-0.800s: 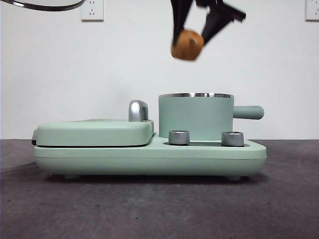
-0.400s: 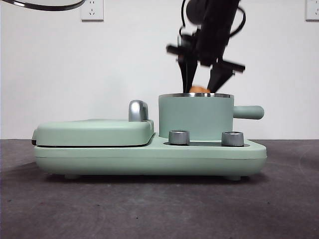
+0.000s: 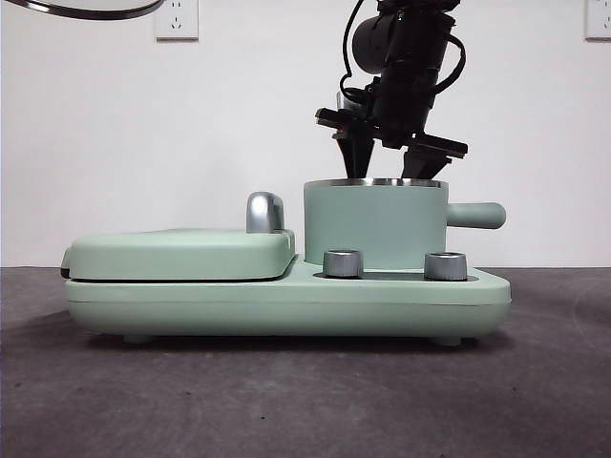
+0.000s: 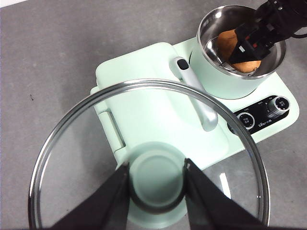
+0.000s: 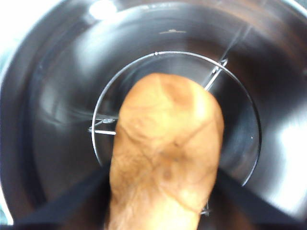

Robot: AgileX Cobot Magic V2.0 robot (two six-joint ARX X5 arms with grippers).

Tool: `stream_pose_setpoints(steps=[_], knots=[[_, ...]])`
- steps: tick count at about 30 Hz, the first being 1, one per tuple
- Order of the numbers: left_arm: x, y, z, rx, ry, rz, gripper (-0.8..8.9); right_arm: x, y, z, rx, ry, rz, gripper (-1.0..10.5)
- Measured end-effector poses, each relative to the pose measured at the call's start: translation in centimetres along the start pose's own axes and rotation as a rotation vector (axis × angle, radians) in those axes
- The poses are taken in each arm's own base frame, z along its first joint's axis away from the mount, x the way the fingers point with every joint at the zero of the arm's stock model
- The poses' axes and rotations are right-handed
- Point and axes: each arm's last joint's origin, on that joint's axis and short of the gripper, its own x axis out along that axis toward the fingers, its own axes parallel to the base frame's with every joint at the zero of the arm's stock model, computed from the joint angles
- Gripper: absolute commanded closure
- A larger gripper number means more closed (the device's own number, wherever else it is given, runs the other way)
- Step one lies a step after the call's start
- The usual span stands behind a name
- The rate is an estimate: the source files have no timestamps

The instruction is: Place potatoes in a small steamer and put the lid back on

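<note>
The mint-green steamer (image 3: 374, 224) stands at the back right of the appliance base. My right gripper (image 3: 387, 157) reaches down into it from above, opening around the orange-brown potato (image 5: 168, 158). The potato is inside the steel pot, over a wire rack (image 5: 240, 120), and the front view hides it behind the rim. The left wrist view shows the steamer (image 4: 225, 79), the potato (image 4: 224, 40) and the right gripper (image 4: 254, 38) over it. My left gripper (image 4: 156, 191) is shut on the mint knob (image 4: 156, 179) of the glass lid (image 4: 86, 143). It holds the lid high at the left, where its rim (image 3: 91, 13) shows.
The flat mint griddle cover (image 3: 181, 253) with a chrome handle (image 3: 264, 212) fills the left of the base. Two steel dials (image 3: 343, 263) (image 3: 445, 265) sit in front of the steamer. The steamer's side handle (image 3: 477, 216) points right. The table is dark grey.
My right gripper has come down with the potato from above the steamer into it. The potato has sunk below the rim in the front view. The lid has stayed high at the left.
</note>
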Motion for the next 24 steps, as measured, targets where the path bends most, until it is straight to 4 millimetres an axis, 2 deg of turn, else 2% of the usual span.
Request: stream_pose_setpoints(steps=[4, 6, 13, 19, 24], knots=[[0.0, 0.0, 0.0, 0.0, 0.0, 0.0, 8.05, -0.4, 0.1, 0.2, -0.015, -0.008, 0.002, 5.0], [0.0, 0.0, 0.0, 0.0, 0.0, 0.0, 8.05, -1.5, 0.3, 0.4, -0.021, -0.024, 0.005, 5.0], [0.0, 0.0, 0.1, 0.001, -0.014, 0.0, 8.05, -7.8, 1.5, 0.6, -0.071, -0.167, 0.032, 5.0], [0.0, -0.2, 0.5, 0.011, -0.052, -0.005, 8.05, -13.2, 2.2, -2.2, -0.123, -0.251, 0.039, 5.0], [0.0, -0.4, 0.7, 0.021, -0.073, -0.012, 8.05, -15.1, 1.9, -6.1, -0.146, -0.234, -0.039, 5.0]])
